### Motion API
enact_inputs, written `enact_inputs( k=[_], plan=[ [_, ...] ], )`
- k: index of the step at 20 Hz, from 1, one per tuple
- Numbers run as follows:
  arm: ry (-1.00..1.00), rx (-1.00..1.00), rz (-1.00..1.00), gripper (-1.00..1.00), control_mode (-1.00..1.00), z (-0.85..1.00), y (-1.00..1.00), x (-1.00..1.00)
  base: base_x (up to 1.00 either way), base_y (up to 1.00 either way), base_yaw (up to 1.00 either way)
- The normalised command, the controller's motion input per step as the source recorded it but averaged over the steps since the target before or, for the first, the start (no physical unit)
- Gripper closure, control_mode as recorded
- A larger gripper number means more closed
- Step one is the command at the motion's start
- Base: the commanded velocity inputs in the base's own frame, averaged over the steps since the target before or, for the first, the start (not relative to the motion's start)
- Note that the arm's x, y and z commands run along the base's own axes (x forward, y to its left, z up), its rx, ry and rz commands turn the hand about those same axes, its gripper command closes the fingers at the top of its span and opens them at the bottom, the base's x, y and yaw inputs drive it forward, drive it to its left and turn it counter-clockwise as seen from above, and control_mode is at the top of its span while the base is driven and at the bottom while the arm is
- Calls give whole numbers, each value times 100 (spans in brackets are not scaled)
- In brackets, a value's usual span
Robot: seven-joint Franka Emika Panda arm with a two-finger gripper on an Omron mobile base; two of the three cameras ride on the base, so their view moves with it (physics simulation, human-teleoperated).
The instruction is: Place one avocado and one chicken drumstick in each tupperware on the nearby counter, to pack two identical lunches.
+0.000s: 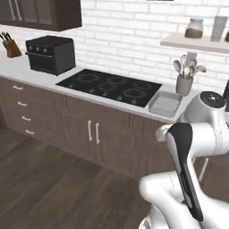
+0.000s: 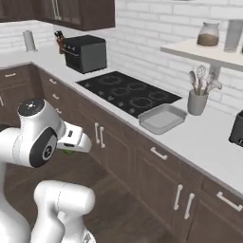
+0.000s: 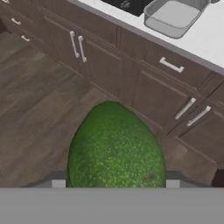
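Green and pebbled, sitting low centre of the hand view between the jaws: avocado (image 3: 114, 148), pressed on both flanks, so gripping it rather than hovering over it. Peeking as a green sliver under the gripper (image 2: 71, 150) at mid-left of the right base view, well out over the wooden floor (image 3: 30, 109). Being carried clear of the dark cabinets (image 3: 131, 74), presumably to reach a container without knocking the drawers. Waiting farther off, upper right of the hand view: grey tupperware (image 3: 175, 17), sitting open and bare on the off-white counter (image 3: 210, 39) just beside the black cooktop (image 1: 109, 85).
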Motion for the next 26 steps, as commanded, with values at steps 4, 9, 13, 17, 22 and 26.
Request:
enact_inputs(
  k=[4,9,13,17,22,26],
  plan=[
    [0,0,0,100,100,0,0,0,100,76,-60],
    [0,0,0,100,100,0,0,0,99,56,-64],
    [0,0,0,100,100,0,0,0,99,28,-65],
    [0,0,0,100,100,0,0,0,100,1,-55],
    [0,0,0,100,100,0,0,0,71,17,-48],
    [0,0,0,100,100,0,0,0,29,34,-25]
  ],
)
